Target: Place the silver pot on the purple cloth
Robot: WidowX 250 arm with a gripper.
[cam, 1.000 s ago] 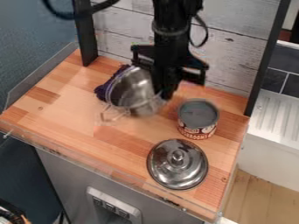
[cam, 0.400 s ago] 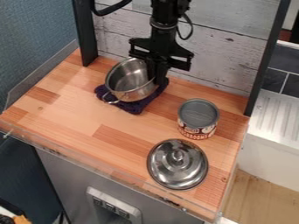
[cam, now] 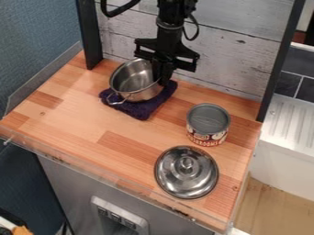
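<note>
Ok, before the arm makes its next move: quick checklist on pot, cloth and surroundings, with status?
1. Pot over the purple cloth: ok, cloth shows in front of it and to its right.
2. Pot mouth up: ok, the inside is in view from above.
3. Base resting fully on the cloth: cannot tell, the underside is hidden.
4. Hand clear of the pot: not ok, it is at the rim on the pot's right side in the picture.
5. Can and lid off the cloth: ok, both stand apart from it.
</note>
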